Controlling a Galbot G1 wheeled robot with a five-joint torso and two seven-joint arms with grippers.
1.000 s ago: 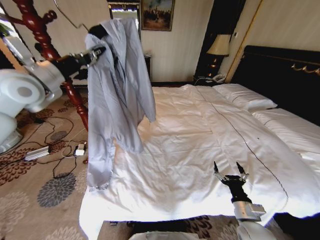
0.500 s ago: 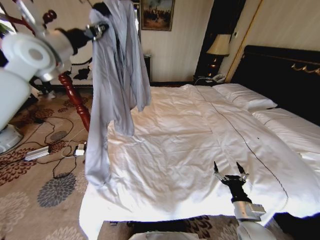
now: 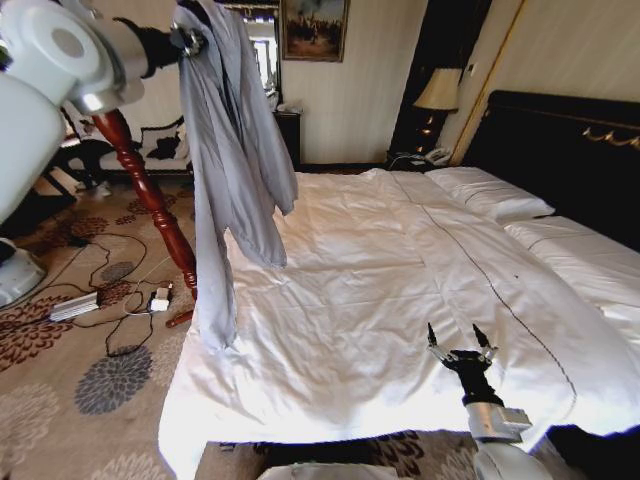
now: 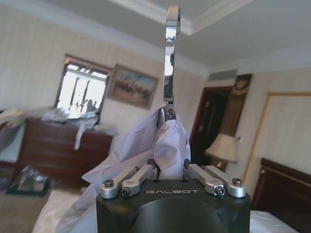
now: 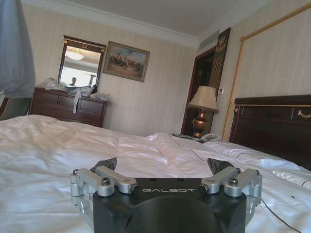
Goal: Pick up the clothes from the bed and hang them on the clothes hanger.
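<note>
Thin, shiny silver-grey jacket (image 3: 232, 150) hangs clear of the white-duveted bed (image 3: 400, 290), draped on a hanger with silver wire hook (image 4: 171, 53). Left gripper (image 4: 170, 171) clamps the jacket's collar, raised high. Hook not yet hung anywhere. Right gripper (image 3: 460, 350) rests spread wide over the duvet.

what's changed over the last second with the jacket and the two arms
The left gripper rose further, lifting the jacket it clamps at the hanger; the hem has swung clear of the bed. The right gripper stayed open, low over the duvet.
</note>
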